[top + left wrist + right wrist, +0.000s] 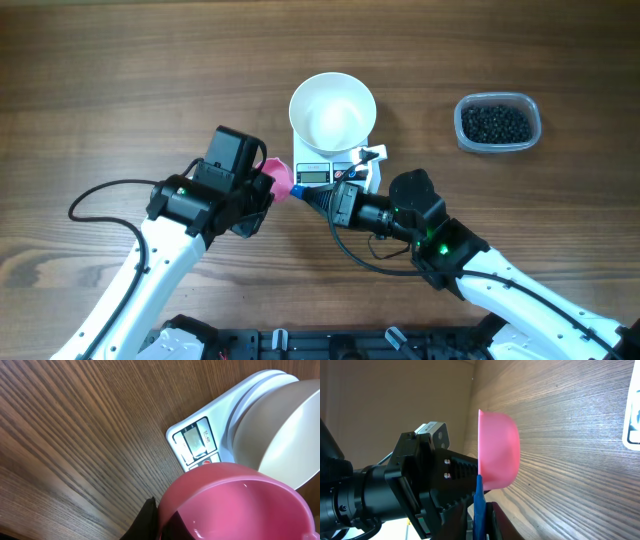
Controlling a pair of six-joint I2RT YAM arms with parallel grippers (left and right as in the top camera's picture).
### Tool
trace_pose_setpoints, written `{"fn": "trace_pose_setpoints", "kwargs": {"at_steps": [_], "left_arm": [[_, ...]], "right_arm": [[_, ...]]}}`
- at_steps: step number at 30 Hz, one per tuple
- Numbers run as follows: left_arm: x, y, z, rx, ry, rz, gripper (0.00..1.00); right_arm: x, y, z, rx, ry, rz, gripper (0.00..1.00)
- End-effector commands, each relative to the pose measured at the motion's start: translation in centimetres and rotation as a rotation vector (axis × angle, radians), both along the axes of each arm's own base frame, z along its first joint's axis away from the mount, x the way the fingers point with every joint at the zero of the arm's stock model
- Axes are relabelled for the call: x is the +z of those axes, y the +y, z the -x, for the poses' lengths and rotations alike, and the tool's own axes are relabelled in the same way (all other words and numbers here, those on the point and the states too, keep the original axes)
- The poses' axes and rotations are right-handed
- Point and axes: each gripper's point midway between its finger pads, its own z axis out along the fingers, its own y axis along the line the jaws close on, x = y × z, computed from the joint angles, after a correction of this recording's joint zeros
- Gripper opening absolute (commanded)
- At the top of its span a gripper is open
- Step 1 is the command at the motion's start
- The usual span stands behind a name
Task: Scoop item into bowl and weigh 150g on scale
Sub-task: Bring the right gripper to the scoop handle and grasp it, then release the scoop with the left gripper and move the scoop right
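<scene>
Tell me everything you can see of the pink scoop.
The pink scoop is a small round cup of smooth, glossy plastic, with a thin blue handle. The part of its inside that shows holds no beads. It is held over the table, beside the display edge of the scale. The left gripper is shut on its rim, and the blue handle runs toward the right gripper; whether those jaws have clamped it cannot be told.

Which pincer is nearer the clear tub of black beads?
Right. The right pincer sits just in front of the scale, left of the tub; the left pincer, holding the pink scoop, is farther left.
</scene>
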Motion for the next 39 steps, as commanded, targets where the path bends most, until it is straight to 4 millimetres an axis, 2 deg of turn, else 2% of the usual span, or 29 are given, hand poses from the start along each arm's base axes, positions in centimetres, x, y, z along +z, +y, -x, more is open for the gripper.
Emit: {"fn": "trace_pose_setpoints", "kwargs": {"at_steps": [1, 4, 8, 9, 10, 12, 14, 15, 16, 18, 21, 23, 28, 29, 30, 31, 33, 34, 37, 39], "left_arm": [[0.1, -0.2, 0.1, -0.032, 0.000, -0.006, 0.04], [0.1, -0.2, 0.1, -0.032, -0.001, -0.006, 0.04], [0.1, -0.2, 0.1, -0.032, -0.004, -0.005, 0.06], [0.1, -0.2, 0.1, -0.032, -0.004, -0.005, 0.15], [0.2, -0.2, -0.1, -0.029, -0.010, -0.003, 0.42], [0.8, 0.3, -0.8, -0.003, -0.042, 0.009, 0.57], [3.3, 1.9, -2.2, -0.009, -0.147, 0.007, 0.62], [4.5, 2.5, -2.5, -0.017, -0.194, 0.002, 0.67], [6.0, 3.5, -2.8, -0.032, -0.258, -0.014, 0.75], [8.1, 5.3, -2.6, -0.050, -0.352, -0.049, 0.83], [9.9, 6.6, -1.6, -0.065, -0.429, -0.088, 0.94], [10.0, 7.1, -1.2, -0.050, -0.433, -0.113, 1.00], [8.7, 7.0, -1.0, -0.061, -0.365, -0.110, 1.00], [8.6, 6.6, -0.9, -0.071, -0.358, -0.093, 0.87], [8.5, 5.8, -1.1, -0.095, -0.358, -0.062, 0.56], [8.4, 5.3, -1.2, -0.112, -0.355, -0.052, 0.40], [7.7, 4.0, -1.3, -0.161, -0.331, -0.048, 0.19], [7.1, 2.5, -1.5, -0.231, -0.322, -0.050, 0.05], [5.3, -1.7, -2.1, -0.375, -0.306, -0.068, 0.04], [3.2, -4.1, -2.8, -0.367, -0.273, -0.107, 0.04]], "right_arm": [[1.0, 0.3, -0.2, -0.001, -0.019, -0.022, 0.13], [1.0, 0.3, -0.2, -0.001, -0.019, -0.022, 0.05], [1.0, 0.3, -0.2, 0.000, -0.022, -0.020, 0.05], [1.0, 0.3, -0.2, 0.001, -0.026, -0.019, 0.04], [0.9, 0.3, -0.2, 0.001, -0.025, -0.016, 0.05], [0.4, 0.1, -0.1, 0.001, -0.016, 0.004, 0.05], [-1.0, -0.3, 0.0, 0.001, -0.012, 0.063, 0.04], [-1.5, -0.5, 0.0, -0.004, 0.000, 0.080, 0.05], [-1.7, -0.7, 0.0, 0.003, -0.009, 0.094, 0.05], [-1.6, -1.3, 0.3, 0.041, -0.044, 0.114, 0.05], [-2.1, -4.0, 0.7, 0.043, -0.013, 0.166, 0.05], [-1.7, -5.9, 1.1, 0.023, -0.024, 0.202, 0.04], [1.6, -10.6, 3.1, -0.055, -0.140, 0.222, 0.04], [2.1, -11.2, 3.4, -0.075, -0.149, 0.218, 0.04], [2.8, -12.3, 3.7, -0.112, -0.168, 0.211, 0.04], [3.3, -13.0, 3.7, -0.143, -0.186, 0.207, 0.05], [4.5, -15.5, 3.4, -0.268, -0.236, 0.218, 0.05], [4.6, -16.9, 3.1, -0.347, -0.242, 0.235, 0.05], [4.8, -19.0, 2.2, -0.476, -0.236, 0.250, 0.05], [4.7, -19.8, 1.7, -0.532, -0.226, 0.264, 0.05]]}}
